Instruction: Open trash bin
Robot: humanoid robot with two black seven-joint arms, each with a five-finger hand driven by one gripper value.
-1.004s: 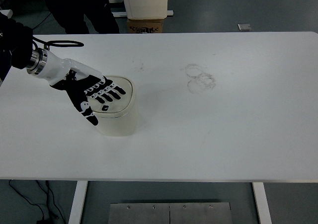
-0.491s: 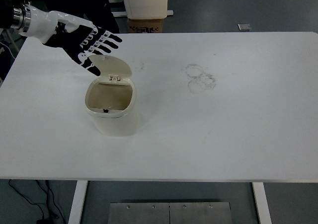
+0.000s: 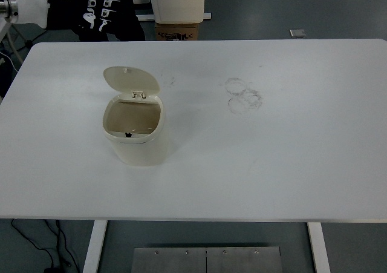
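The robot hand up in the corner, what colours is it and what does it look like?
The robot hand is mostly black, like a glove, with small white patches on the finger joints. Behind it comes a smooth white wrist shell, then a shiny silver metal ring at the picture's left edge. Only this left one shows; no right one is in view.

White table [image 3: 290,164] fills most of view, rounded far corners, faint ring smudges [image 3: 243,95] right of center. White legs [image 3: 318,247] at near edge, grey metal plate [image 3: 207,259] on floor between them. Grey-blue floor [image 3: 290,6] beyond. Far side: cardboard box [image 3: 176,31] under a white unit [image 3: 176,0]. Black cable [image 3: 57,249] near left.
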